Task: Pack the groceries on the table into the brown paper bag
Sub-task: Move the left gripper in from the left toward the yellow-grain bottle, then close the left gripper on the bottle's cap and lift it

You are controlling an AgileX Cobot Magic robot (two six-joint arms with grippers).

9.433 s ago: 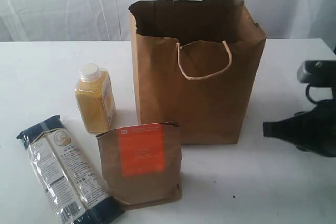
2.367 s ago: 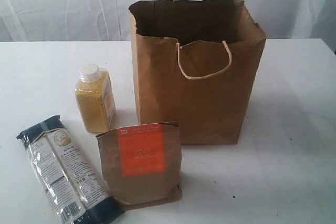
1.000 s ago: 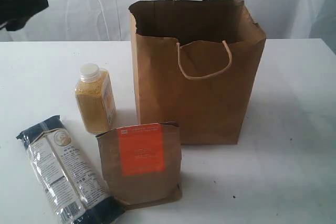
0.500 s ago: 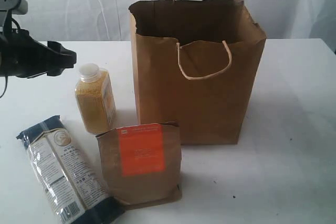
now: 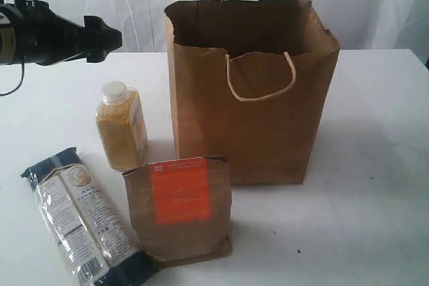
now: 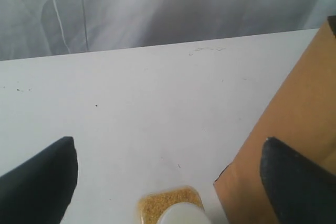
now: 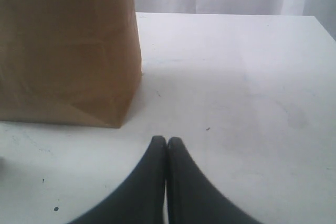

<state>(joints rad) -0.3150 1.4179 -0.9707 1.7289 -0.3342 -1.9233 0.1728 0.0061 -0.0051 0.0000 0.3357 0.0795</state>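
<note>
Exterior view: tall brown paper bag (image 5: pixel 261 132) stands upright, open-topped

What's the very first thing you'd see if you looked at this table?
The tall brown paper bag with tan cord handles stands open on the white table, taller than the groceries. Before it stands a brown pouch with a bright orange label, and beside it the black left pincer hangs wide open above a white-capped bottle of yellow grains.

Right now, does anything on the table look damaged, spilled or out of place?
Only the bag: its front rim sags and is crumpled, lower than the back. Bottle and pouch stand upright; nothing spilled.
</note>
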